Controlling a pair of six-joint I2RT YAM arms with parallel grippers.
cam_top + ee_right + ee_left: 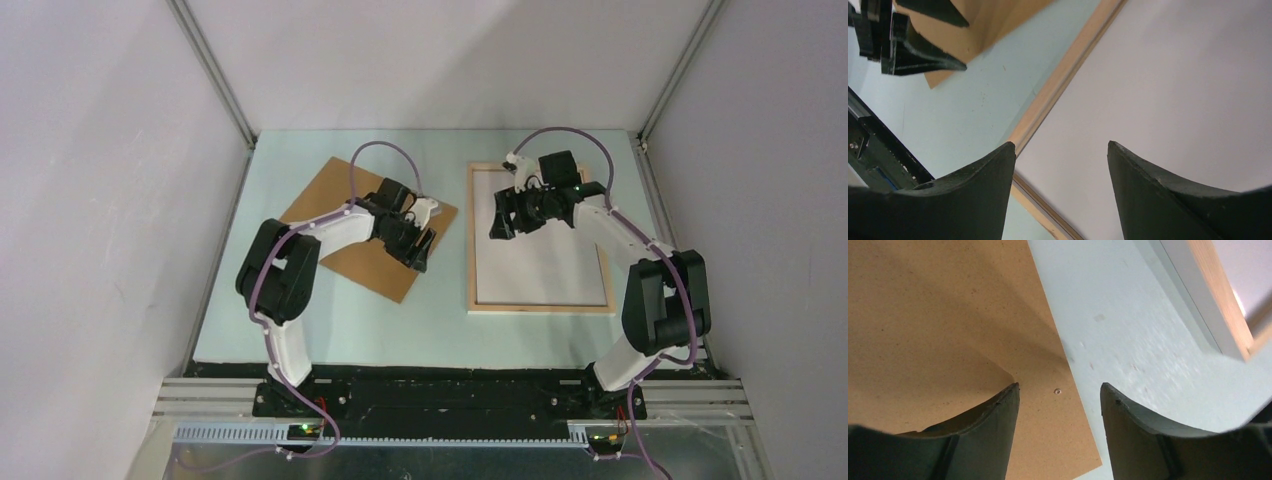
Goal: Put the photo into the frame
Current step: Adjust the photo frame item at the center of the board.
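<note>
Left gripper (1059, 386) low at right edge of board (345, 215), jaws at a middling gap, one finger over brown board, other over bare table (300, 320), nothing pinched between. Right gripper (1060, 144) hovering over far-left part of frame (540, 308), jaws wide, empty. Frame flat on right half of table, bare-wood side up, apart from board on left. No photo identifiable: no pier picture showing in any view, only a plain pale sheet (545, 265) filling frame opening, maybe photo face down, maybe just pane, cannot tell. Judged step: picking up board to close back of frame. Risks from here: with board lying flat, a squeeze across its edge likely to skid off, shove board left, or scrape table instead of lifting. Thin board apt to bow or slip out if caught only near a corner. On carry to right, both arms close over middle, so knock between wrists possible without right arm clearing first. Risk too of right fingers nudging frame askew or pressing on pale sheet. Also risk of sealing frame with no picture inside, if pale sheet not photo.
</note>
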